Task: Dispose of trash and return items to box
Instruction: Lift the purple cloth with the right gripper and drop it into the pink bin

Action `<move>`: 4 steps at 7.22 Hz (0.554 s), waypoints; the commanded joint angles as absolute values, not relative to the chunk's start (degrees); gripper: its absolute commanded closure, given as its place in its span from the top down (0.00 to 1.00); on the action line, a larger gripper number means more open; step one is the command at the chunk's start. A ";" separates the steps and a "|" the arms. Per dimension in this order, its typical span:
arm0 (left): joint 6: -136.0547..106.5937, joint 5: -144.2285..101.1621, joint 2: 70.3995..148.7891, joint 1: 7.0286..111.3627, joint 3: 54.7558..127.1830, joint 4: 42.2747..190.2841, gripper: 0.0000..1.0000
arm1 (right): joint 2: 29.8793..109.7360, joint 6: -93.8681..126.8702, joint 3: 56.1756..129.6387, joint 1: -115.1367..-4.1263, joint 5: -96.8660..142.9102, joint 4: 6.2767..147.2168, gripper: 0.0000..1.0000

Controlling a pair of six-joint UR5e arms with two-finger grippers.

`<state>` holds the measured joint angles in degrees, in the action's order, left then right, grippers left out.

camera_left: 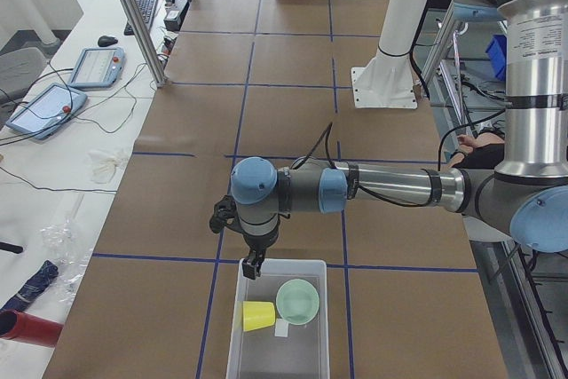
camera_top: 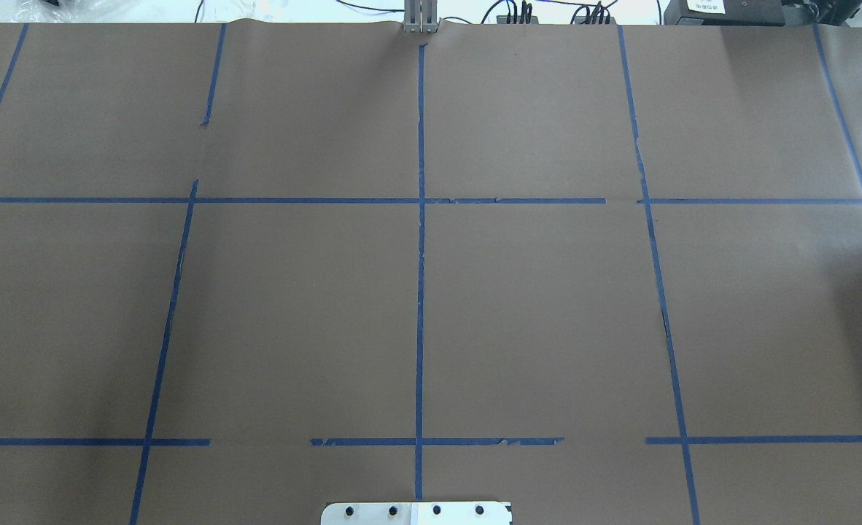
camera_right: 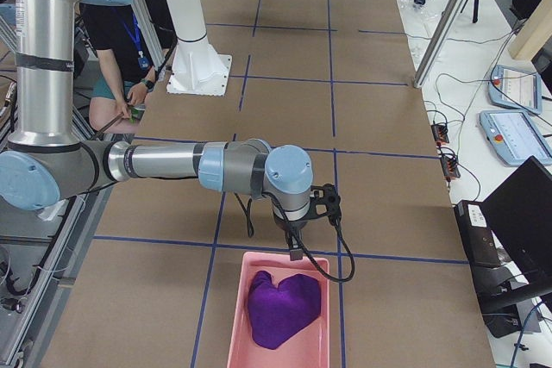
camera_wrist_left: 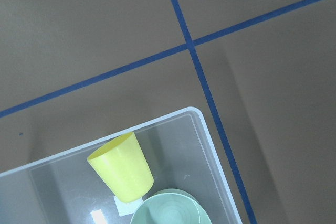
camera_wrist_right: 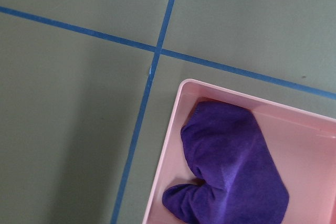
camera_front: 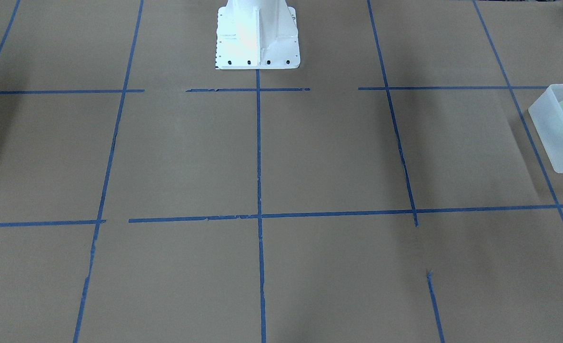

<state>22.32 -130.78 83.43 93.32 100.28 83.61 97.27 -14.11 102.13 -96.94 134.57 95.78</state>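
The yellow cup (camera_wrist_left: 122,167) lies on its side inside the box (camera_wrist_left: 181,142), with the mint bowl (camera_wrist_left: 170,211) just beside it at three o'clock. The left arm (camera_left: 293,191) hangs over the box's rim, and I cannot tell whether its jaws are apart or together. Across the tabletop (camera_top: 548,313), a purple cloth (camera_wrist_right: 231,166) sits in a pink bin (camera_wrist_right: 299,135) under the right arm (camera_right: 233,170), whose jaws are equally unreadable. Both halves of the task look finished.
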 commanded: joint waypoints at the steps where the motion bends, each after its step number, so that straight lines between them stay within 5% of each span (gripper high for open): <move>1: 22.32 -130.78 82.27 93.60 100.63 83.67 1.00 | 100.18 -9.06 101.87 -94.22 134.47 89.66 1.00; 4: 22.32 -130.78 82.09 93.60 100.28 83.58 1.00 | 100.20 -9.05 101.95 -93.08 133.15 89.56 1.00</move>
<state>22.29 -130.74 82.20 93.60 100.37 83.65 100.18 -9.09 101.89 -93.58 133.39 89.70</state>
